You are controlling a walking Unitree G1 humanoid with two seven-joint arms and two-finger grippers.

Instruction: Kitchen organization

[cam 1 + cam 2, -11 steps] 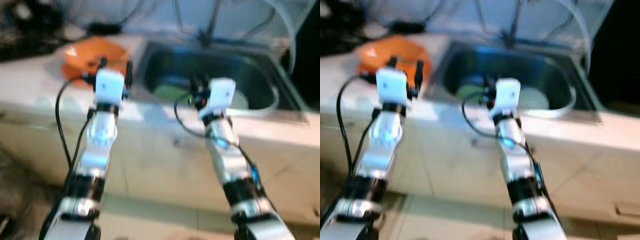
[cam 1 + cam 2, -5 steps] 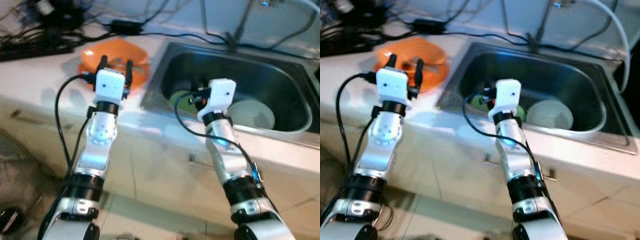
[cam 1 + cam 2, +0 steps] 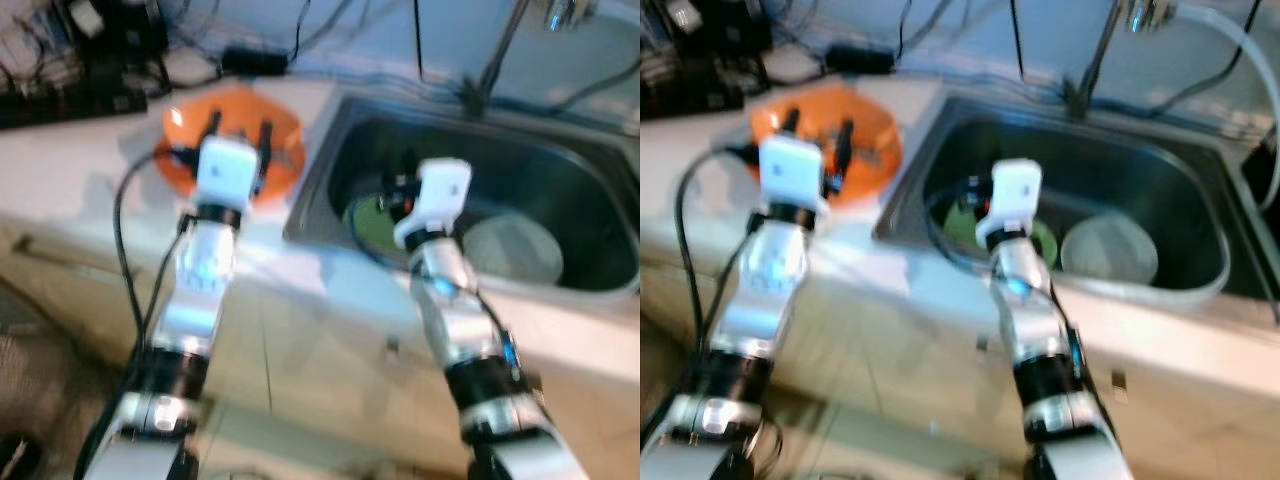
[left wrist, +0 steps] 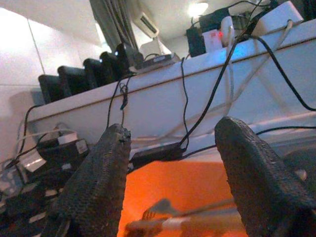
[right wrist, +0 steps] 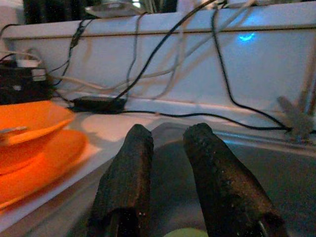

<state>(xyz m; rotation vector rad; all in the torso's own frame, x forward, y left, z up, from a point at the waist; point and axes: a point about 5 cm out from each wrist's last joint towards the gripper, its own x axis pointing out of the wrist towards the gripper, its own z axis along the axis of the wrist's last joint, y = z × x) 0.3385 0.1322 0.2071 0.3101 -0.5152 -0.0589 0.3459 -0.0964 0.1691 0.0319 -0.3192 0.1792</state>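
Counter (image 3: 80,170) and sink (image 3: 590,215) sit in front of me in my head views, a bit blurry. My left gripper (image 3: 238,133) is up over an orange bowl (image 3: 283,135) on the counter, just beside the sink. My right gripper (image 3: 980,188) reaches over the near edge of the sink. Down in the sink lie a green plate (image 3: 958,218) and a white plate (image 3: 1110,250), side by side. The green plate is right under my right gripper. Black cables (image 3: 970,15) run along the wall behind.

My left wrist view looks between my two black fingers (image 4: 94,187). They are spread wide and hold nothing. The orange bowl is below them, with a fork (image 4: 187,213) lying in it. Behind are more cables and dark boxes (image 4: 74,79) on a ledge.

My right wrist view shows my other fingers (image 5: 123,182) close together, with a thin gap and nothing in it. They point over the sink. The orange bowl sits off to one side on an orange plate (image 5: 37,165).
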